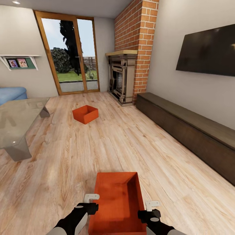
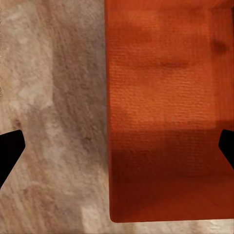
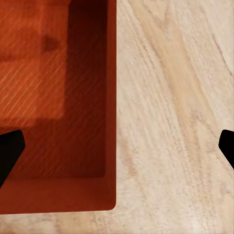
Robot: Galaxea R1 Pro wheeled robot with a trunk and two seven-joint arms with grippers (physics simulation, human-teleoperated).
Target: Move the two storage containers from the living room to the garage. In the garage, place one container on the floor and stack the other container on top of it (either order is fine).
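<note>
The near storage container (image 1: 119, 202) is sitting on the living room's wood-plank floor (image 1: 130, 137) while the left end effector (image 1: 91, 197) and right end effector (image 1: 152, 205), both spread apart, are straddling its side walls, seemingly for a two-armed lift; the other container (image 1: 85, 114) is lying farther off.

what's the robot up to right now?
It stands in the living room over the near storage container on the wood floor. The left gripper and right gripper are open, one at each long wall, straddling the rims; nothing is gripped. The second container sits further off on the floor, toward the glazed doors. A two-handed pickup looks likely next.
</note>
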